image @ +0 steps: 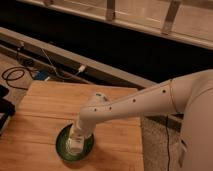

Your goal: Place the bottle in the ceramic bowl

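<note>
Camera view: claw (75, 146) hangs above the ceramic bowl (62, 137); its grip state unreadable.

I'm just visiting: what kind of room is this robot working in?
Probably a lab or workshop: a wooden table, loose cables on the floor, and the gripper down over a green ceramic bowl.
</note>
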Robot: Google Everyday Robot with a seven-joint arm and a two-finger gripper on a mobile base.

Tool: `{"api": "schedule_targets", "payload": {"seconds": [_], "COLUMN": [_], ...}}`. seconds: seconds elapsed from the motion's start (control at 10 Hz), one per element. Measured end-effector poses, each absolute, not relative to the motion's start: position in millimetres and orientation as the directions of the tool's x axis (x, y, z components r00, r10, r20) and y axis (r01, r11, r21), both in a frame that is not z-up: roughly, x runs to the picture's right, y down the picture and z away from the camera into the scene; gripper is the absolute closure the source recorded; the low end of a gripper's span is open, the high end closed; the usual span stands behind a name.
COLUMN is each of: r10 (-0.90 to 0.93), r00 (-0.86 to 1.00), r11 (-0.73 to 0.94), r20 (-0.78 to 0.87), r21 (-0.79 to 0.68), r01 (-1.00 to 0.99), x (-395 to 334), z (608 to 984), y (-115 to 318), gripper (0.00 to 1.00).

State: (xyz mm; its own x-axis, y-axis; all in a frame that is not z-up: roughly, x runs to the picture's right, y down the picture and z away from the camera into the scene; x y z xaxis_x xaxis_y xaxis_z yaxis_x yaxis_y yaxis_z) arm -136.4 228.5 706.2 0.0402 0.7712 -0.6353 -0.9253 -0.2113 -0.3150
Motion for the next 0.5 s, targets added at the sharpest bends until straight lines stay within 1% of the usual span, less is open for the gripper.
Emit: {"api": "schedule_targets", "payload": {"seconds": [0.5], "r10": [0.771], "r00": [0.039], "r11": [-0.212], "r20": [-0.635], "r21": [-0.314], "r01": [-0.925], "x": [-135.9], "z": [706.3], "y": [228.5], "gripper": [0.20]}}
